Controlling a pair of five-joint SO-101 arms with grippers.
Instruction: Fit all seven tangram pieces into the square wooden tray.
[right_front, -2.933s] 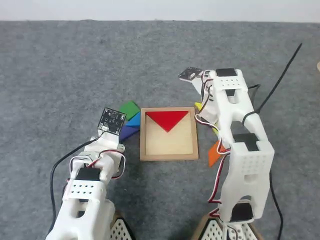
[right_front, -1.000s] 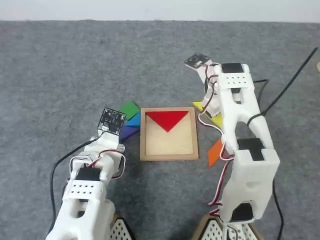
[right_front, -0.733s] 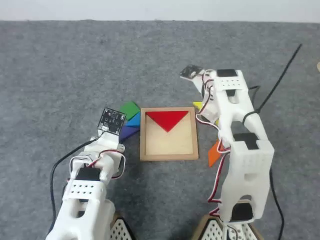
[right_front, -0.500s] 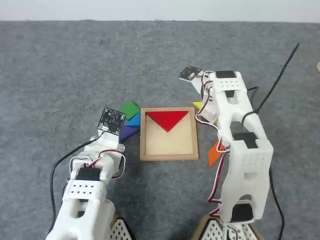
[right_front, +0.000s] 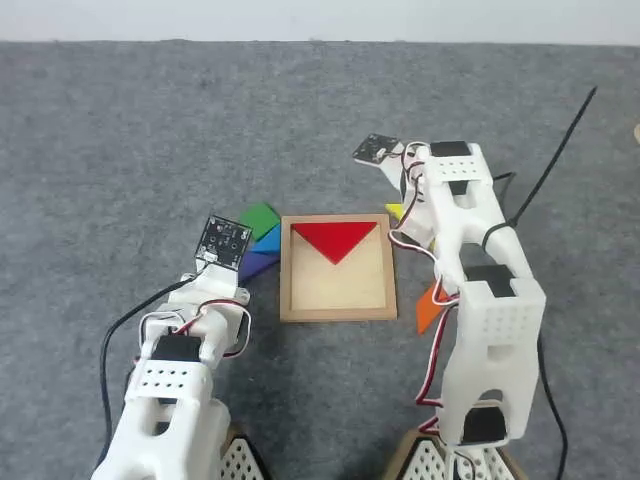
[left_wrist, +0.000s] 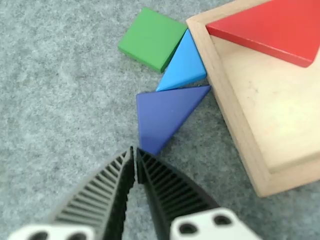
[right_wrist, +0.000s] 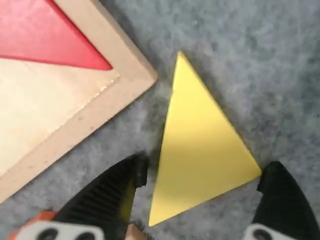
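Straddling the yellow triangle (right_wrist: 200, 145), the right end effector (right_wrist: 202, 172) stands with its jaws spread wide, one finger on either side of the piece. The triangle lies flat on the grey worktop (right_front: 150, 130), just beside an outer corner of the square wooden tray (right_wrist: 100, 107) and not in it. That wide stance seems meant to let the fingers close across the triangle's slanted edges. Whether they touch it yet cannot be told.

Inside the tray, the large red triangle (right_front: 333, 238) sits with its long edge along the wall farthest from the arms' bases, apex pointing to the middle. The floor below it is bare, likely left for the other six pieces.

The left end effector (left_wrist: 135, 160) has its jaws pressed together and grips nothing. Its tips sit just beside a corner of the dark blue triangle (left_wrist: 162, 117). That piece, the light blue triangle (left_wrist: 185, 62) and the green square (left_wrist: 152, 37) cluster at the tray's left outer wall, within that arm's easy reach. An orange piece (right_front: 428, 308) lies on the tray's right side, partly hidden under the right arm.
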